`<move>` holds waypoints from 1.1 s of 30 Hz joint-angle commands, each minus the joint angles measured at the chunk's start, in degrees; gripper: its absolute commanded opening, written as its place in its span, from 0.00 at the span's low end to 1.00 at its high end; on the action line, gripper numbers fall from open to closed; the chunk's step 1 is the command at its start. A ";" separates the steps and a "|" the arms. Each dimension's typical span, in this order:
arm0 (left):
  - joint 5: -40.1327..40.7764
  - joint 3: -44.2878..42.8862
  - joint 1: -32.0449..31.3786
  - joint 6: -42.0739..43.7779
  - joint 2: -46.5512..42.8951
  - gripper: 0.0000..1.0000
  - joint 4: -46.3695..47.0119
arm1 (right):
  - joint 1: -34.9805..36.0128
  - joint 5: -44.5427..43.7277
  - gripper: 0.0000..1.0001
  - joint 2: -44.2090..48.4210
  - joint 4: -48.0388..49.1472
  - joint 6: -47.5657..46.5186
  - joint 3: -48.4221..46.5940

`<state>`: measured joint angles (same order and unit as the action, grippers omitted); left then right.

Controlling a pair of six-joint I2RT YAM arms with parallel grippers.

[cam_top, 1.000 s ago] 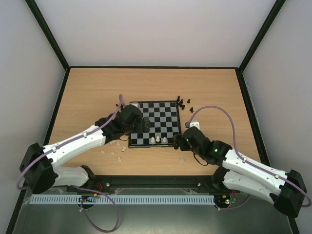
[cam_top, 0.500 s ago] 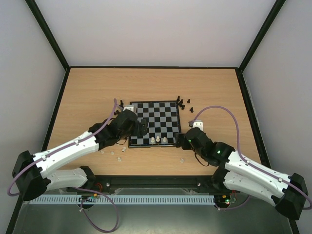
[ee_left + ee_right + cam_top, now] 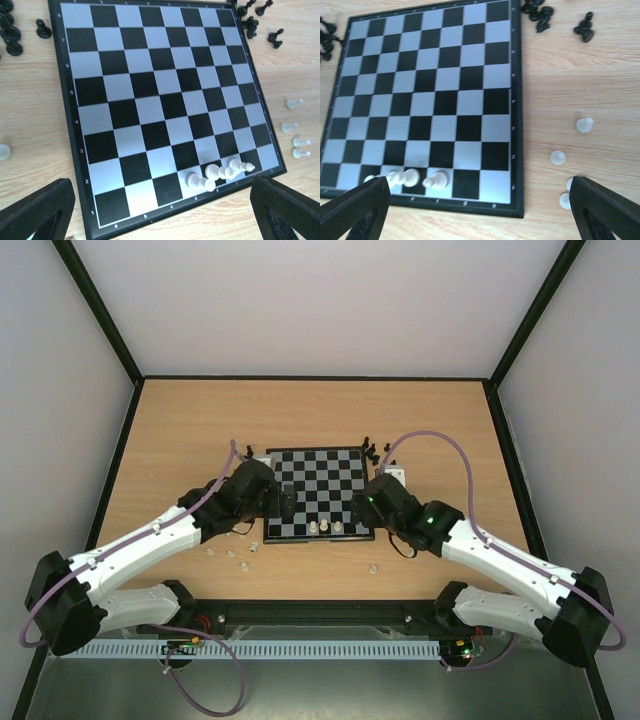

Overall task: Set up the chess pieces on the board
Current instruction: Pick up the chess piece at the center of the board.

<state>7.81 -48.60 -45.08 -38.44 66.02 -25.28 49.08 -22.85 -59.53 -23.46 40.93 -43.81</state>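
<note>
The board (image 3: pixel 320 475) lies mid-table. Three cream-white chess pieces (image 3: pixel 325 528) stand in its near row, also shown in the left wrist view (image 3: pixel 220 173) and the right wrist view (image 3: pixel 404 177). My left gripper (image 3: pixel 286 506) hovers over the board's near-left part, open and empty (image 3: pixel 160 220). My right gripper (image 3: pixel 364 504) hovers at the board's near-right edge, open and empty (image 3: pixel 480 220). Black pieces (image 3: pixel 375 451) lie off the far-right corner, and more black pieces (image 3: pixel 12 35) lie off the far-left corner.
Loose white pieces lie on the table left of the board (image 3: pixel 232 551) and right of it (image 3: pixel 558 158), with one near the front (image 3: pixel 373 567). A small white block (image 3: pixel 396 476) is part of the right arm. Black strips edge the table.
My left gripper has drawn back a little over the board toward its near-left part. My right gripper has moved away from me and left, up to the board's right edge. The pieces have not moved.
</note>
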 commanded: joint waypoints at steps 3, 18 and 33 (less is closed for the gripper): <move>-3.99 2.04 -0.01 0.01 -3.24 0.99 -3.18 | -0.10 9.42 0.99 1.17 -9.82 -0.20 -2.53; -3.75 7.71 -0.62 -3.36 -8.32 0.99 -3.35 | 2.34 19.06 0.86 3.41 -11.67 6.85 5.84; -3.77 8.71 -0.79 -2.26 -7.99 0.99 -2.03 | 11.24 15.40 0.48 1.03 -14.15 13.66 10.81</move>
<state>4.05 -40.93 -45.63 -41.23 58.26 -27.70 57.98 -5.74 -55.88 -34.83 52.27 -33.52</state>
